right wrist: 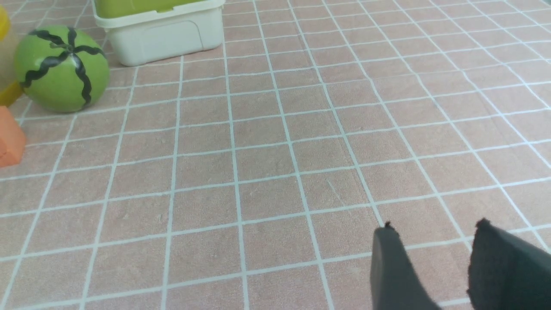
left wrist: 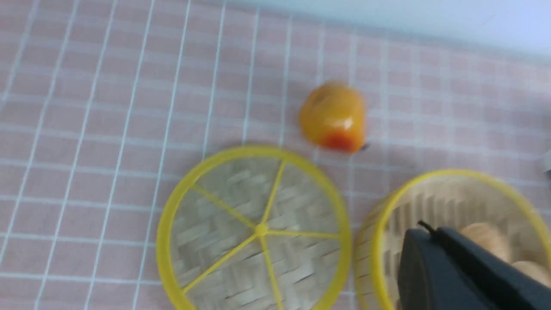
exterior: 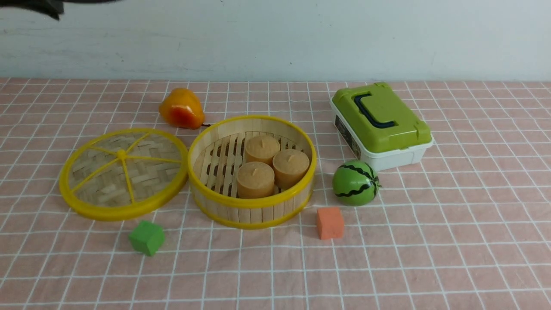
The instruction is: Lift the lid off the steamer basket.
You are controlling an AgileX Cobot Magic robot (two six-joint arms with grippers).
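The lid [exterior: 124, 173] lies flat on the checked cloth, left of the steamer basket [exterior: 252, 202], their yellow rims touching or nearly so. The basket is uncovered and holds three tan cakes [exterior: 272, 165]. In the left wrist view the lid [left wrist: 254, 232] and basket [left wrist: 387, 215] lie far below. My left gripper [left wrist: 430, 234] is shut and empty, raised high; only a dark bit of the left arm [exterior: 43, 6] shows at the front view's top left. My right gripper [right wrist: 434, 226] is open and empty over bare cloth; it is out of the front view.
An orange-yellow pepper [exterior: 181, 109] lies behind the lid. A green cube [exterior: 147, 237] and an orange cube [exterior: 329, 222] sit in front. A toy watermelon [exterior: 355, 182] and a white box with green lid [exterior: 381, 125] stand to the right. A pale wall backs the table.
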